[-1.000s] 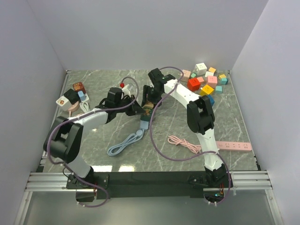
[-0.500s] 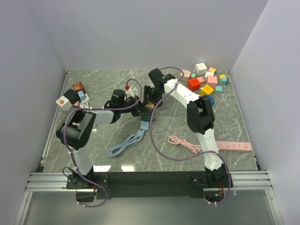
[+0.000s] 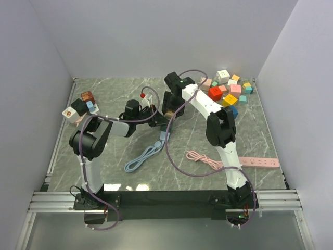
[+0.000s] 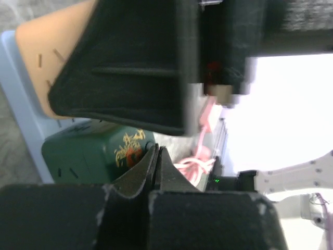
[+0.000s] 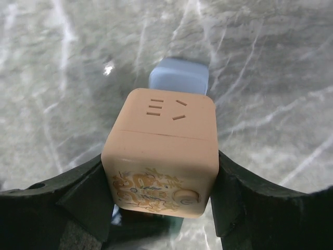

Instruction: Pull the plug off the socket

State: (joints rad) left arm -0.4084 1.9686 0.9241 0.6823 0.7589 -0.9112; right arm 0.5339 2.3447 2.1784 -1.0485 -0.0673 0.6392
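Note:
My right gripper (image 5: 161,172) is shut on a peach cube plug (image 5: 162,151) with a dragon drawing and socket slots on its far face. The light blue power strip (image 5: 179,75) shows just beyond it. In the top view the right gripper (image 3: 169,107) is over the strip's upper end (image 3: 163,136). My left gripper (image 4: 156,148) has its fingers pressed together, with nothing seen between them, the tips against a dark green cube plug (image 4: 93,151) on the strip (image 4: 26,104). In the top view the left gripper (image 3: 154,117) is right beside the right one.
The strip's blue cable coil (image 3: 141,158) lies toward the front. A pink cable (image 3: 204,159) and a pink power strip (image 3: 257,162) lie front right. Coloured cubes (image 3: 229,86) are piled back right, and more cubes (image 3: 80,107) lie at the left edge.
The right gripper moved back and up with the peach plug. The left arm's elbow swung right, its gripper staying at the strip. The strip and cable coil shifted slightly right.

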